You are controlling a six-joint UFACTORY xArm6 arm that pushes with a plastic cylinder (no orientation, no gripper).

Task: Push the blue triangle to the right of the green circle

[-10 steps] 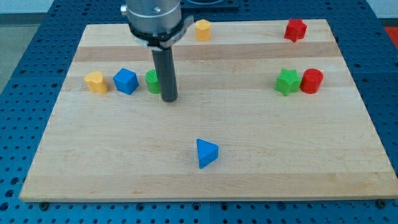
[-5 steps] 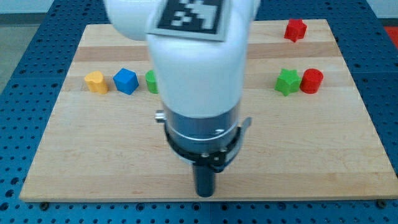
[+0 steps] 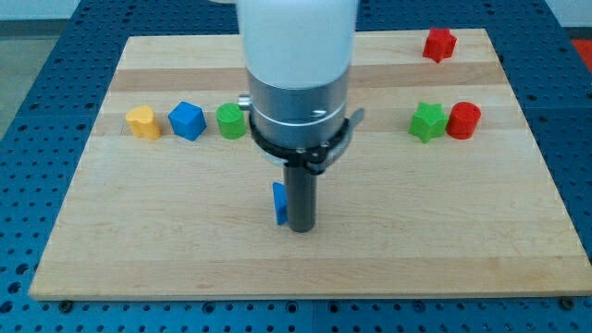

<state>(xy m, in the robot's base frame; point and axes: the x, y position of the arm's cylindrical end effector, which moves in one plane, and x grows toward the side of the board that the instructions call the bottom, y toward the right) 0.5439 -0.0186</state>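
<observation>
Where the dark rod meets the pale wooden board (image 3: 462,240), my tip (image 3: 302,228) presses against the right side of the blue triangle block (image 3: 278,203), mostly hidden behind it. The green circle block (image 3: 230,120) sits well above-left, beside a blue cube (image 3: 187,120). No writing shows.

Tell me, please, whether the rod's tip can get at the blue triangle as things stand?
Probably yes. My tip already stands right beside the blue triangle, on the triangle's right side in the view, apparently touching it. The rod hides most of the block, so contact is not certain. Nothing else lies between them.
</observation>
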